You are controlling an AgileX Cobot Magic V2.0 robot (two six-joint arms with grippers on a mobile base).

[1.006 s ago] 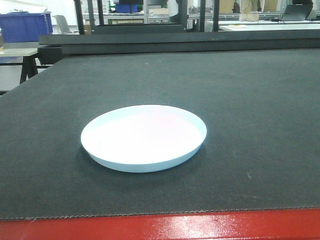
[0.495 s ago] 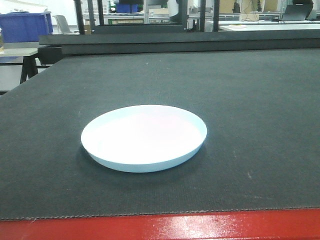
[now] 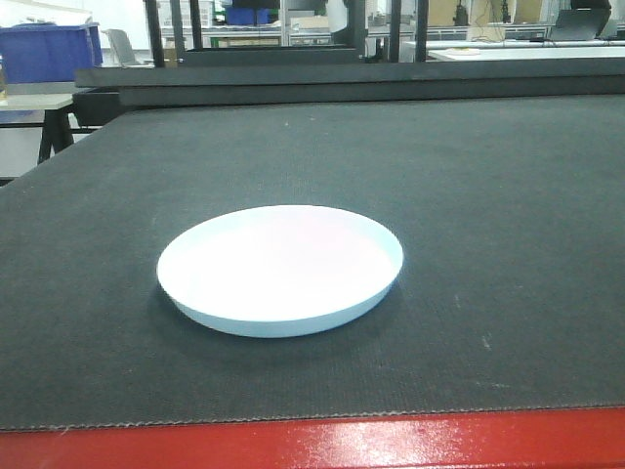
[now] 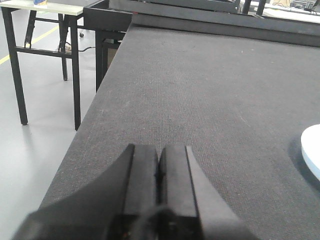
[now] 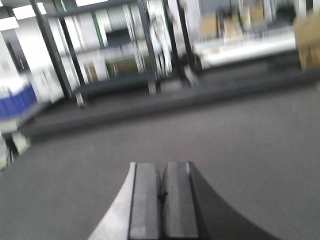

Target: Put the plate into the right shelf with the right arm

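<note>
- White plate [image 3: 280,269] lies flat on the dark matted table [image 3: 488,176].
- Left gripper [image 4: 159,170] pressed together, plate edge at its three o'clock.
- Right gripper [image 5: 161,187] pressed together too.

Bright, even light fills my sharp front view; the plate [image 3: 280,266] glares near-white, with a soft shadow on the counter [image 3: 488,186]. My right wrist view is smeared with blur; the left is crisp.

A dark grey mat [image 3: 488,176] is covering the tabletop, with a red strip [image 3: 312,445] running along its near edge. To the left, a black-legged table [image 4: 50,7] is standing on pale grey floor [image 4: 35,150]. A blue crate [image 3: 49,51] is sitting far left.
</note>
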